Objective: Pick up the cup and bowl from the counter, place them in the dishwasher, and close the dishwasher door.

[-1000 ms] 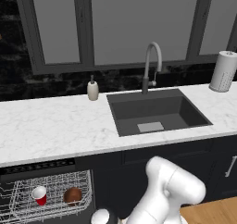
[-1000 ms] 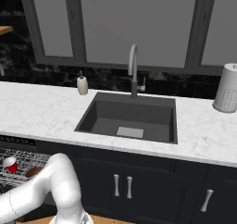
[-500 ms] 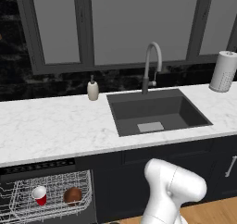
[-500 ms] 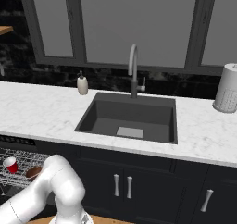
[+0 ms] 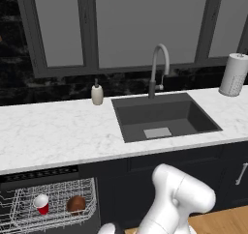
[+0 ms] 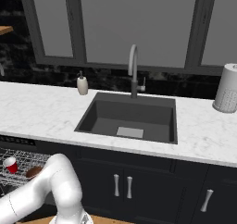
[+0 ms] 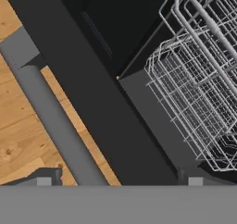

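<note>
The bench [image 5: 53,136] is seen running across the scene with the sink [image 5: 164,116] cut into it, and neither task item is left on it. Below its left end the dishwasher [image 5: 38,174] stands open with its white rack [image 5: 53,204] drawn out; in that rack the bowl [image 5: 76,204] sits just right of the cup [image 5: 41,203], the two close but apart. Loading is therefore judged done, and closing is the step in hand. In the hand view the door [image 7: 92,112] lies lowered as a dark slab over the wood floor [image 7: 18,121], with its pale handle [image 7: 55,126] along the outer edge. The end effector [image 7: 118,181] is held wide and empty just above the door. The next move is judged to call for getting under the door's edge and lifting. The fingertips are cut off at the frame edge, and whether the rack must first be pushed in cannot be told.
</note>
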Tool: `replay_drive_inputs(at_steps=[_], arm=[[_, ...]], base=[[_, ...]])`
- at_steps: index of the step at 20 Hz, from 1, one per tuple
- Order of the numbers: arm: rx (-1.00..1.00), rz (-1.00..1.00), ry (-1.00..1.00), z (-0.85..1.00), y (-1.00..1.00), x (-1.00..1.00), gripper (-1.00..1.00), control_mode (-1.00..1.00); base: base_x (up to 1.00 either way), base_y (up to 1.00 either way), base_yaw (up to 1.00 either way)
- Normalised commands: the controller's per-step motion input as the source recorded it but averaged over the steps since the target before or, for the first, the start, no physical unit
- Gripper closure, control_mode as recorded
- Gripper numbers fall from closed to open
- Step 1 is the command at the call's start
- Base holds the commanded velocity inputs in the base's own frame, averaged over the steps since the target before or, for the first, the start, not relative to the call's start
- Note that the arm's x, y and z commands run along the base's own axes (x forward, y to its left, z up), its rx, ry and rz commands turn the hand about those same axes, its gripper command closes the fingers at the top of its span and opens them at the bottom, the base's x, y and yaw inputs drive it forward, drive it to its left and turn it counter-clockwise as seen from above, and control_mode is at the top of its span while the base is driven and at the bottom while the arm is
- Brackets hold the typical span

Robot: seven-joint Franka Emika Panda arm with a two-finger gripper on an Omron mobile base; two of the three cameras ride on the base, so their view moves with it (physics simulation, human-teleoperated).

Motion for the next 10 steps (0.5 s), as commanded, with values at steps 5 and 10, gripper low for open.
replay_drive_inputs(at_steps=[5,10], arm=[[-0.10,-0.03,-0.04,-1.00,0.03,-0.02,-1.00,-1.00],[-0.22,-0.09,-0.11,-1.00,-0.08,0.01,-1.00,-1.00]], base=[[0.00,0.00,0.00],[0.00,0.00,0.00]])
